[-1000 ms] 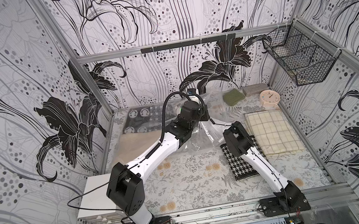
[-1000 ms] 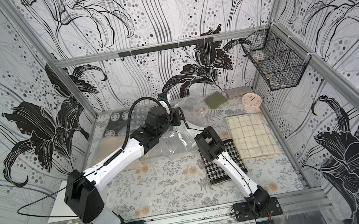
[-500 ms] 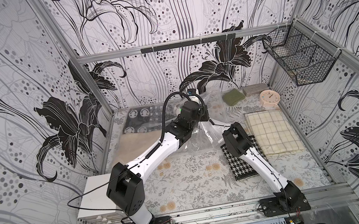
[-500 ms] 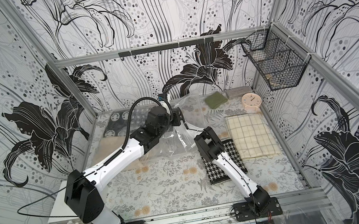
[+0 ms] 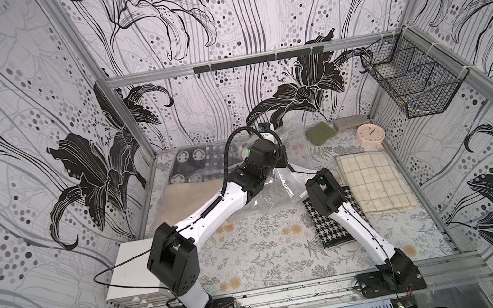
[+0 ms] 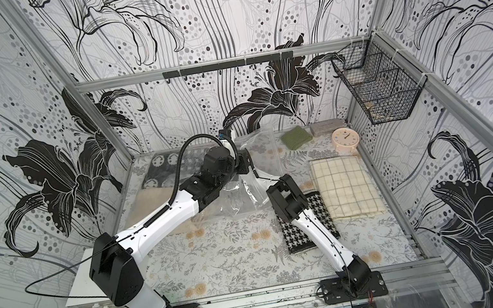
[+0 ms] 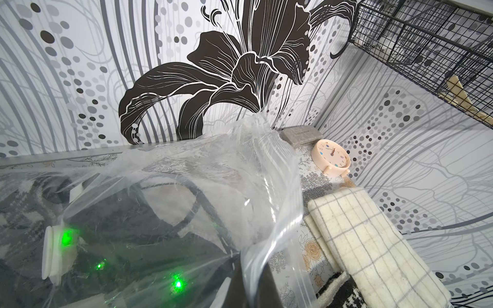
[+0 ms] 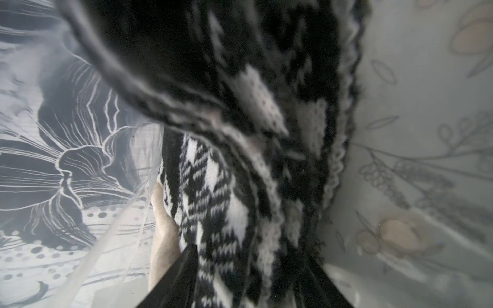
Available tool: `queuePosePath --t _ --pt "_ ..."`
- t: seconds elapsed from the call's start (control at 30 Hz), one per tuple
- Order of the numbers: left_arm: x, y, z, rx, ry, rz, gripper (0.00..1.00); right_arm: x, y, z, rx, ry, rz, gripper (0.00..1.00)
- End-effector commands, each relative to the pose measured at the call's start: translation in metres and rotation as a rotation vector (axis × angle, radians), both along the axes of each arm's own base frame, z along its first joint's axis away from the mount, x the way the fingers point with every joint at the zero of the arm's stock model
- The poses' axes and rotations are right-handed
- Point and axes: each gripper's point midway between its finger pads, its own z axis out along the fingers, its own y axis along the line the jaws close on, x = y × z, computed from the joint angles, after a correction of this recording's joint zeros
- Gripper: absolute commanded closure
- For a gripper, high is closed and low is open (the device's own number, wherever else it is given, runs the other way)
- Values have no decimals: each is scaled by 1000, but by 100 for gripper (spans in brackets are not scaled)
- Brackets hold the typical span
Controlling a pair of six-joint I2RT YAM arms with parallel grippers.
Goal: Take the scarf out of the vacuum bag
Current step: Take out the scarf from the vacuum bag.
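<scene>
- Drawing the scarf (image 8: 213, 192) out through the bag mouth: judged the step in hand.
- Sits bunched inside the vacuum bag (image 7: 213, 170), black-and-white knit, mid-way across the desk (image 5: 256, 261), toward the rear.
- Holding the bag's edge lifted with the left gripper (image 5: 282, 159), pinched tight on plastic.
- Clamping scarf knit in the right gripper (image 8: 253, 256), inside the bag; firmness not checkable.
- Keep the lifted edge high and taut; retract the right gripper slowly and low toward the opening; watch for knit snagging on the zip track (image 7: 277, 240) or dragging the bag.
- Against a second ago: no clear shift of arms or bag in both top views.
</scene>
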Motion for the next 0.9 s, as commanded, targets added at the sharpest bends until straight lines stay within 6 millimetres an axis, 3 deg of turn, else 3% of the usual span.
queuePosePath --t 0.0,0.3,0.73,0.87 --pt "-1 -16 26 -55 -58 -45 100 -20 14 -17 -17 51 37 44" --pt "-1 -16 24 -53 -56 -40 100 -24 16 -18 1 65 45 47" --pt "0 -11 21 -47 -58 -17 100 -27 29 23 132 32 108 44" --pt "0 -12 21 -44 -57 -19 100 -26 26 16 99 32 95 49"
